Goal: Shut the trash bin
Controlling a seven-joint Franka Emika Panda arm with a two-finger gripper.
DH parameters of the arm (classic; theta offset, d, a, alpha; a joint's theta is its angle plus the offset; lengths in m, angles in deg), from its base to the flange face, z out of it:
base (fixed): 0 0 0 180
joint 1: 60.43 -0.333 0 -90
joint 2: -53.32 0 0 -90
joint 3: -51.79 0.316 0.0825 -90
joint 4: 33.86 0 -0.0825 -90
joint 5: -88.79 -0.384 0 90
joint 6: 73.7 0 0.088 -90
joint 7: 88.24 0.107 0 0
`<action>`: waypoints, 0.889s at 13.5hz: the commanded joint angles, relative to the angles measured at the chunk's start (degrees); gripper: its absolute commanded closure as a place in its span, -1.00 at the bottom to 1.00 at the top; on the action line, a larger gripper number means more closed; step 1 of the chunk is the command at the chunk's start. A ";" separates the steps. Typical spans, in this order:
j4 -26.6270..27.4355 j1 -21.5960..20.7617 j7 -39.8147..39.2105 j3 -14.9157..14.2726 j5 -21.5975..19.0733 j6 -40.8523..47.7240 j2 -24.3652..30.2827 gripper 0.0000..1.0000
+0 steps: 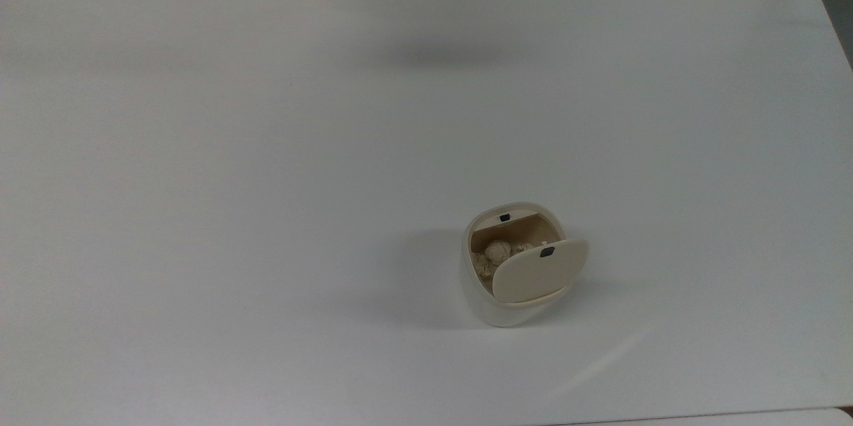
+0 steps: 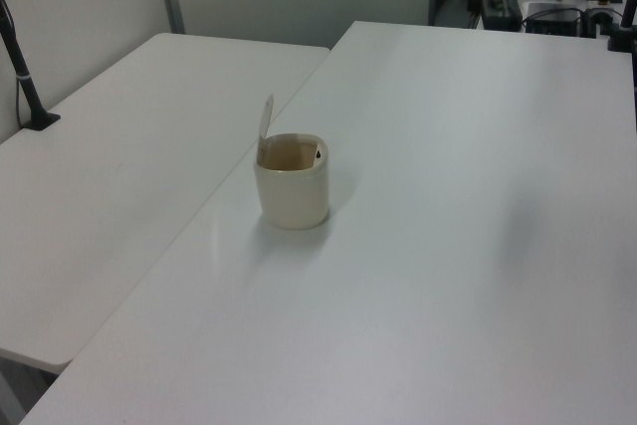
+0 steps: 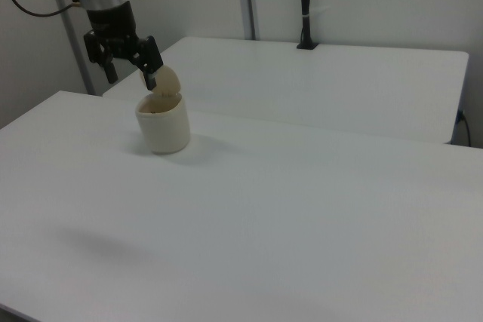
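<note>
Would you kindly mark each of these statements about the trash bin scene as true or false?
1. The trash bin has its lid shut flat. False: the lid stands raised, leaving the opening uncovered.
2. Crumpled paper lies inside the bin. True.
3. The bin lies tipped over on the table. False: it stands upright.
4. In the right view, the gripper appears up near the raised lid. True.
5. A small dark latch mark shows on the lid. True.
6. The bin is bright red. False: it is cream-white with a beige lid.
</note>
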 commanded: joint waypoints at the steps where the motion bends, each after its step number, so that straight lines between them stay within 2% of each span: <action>1: 1.67 -0.75 -0.51 -0.81 0.51 -0.90 1.40 -1.00; 5: 1.59 -0.66 -0.60 -0.81 0.95 -0.11 1.41 -1.00; 9: 0.98 0.92 -5.51 -0.72 0.86 2.25 1.58 -1.00; 12: 0.97 0.75 -4.29 -0.72 0.95 2.44 1.23 -1.00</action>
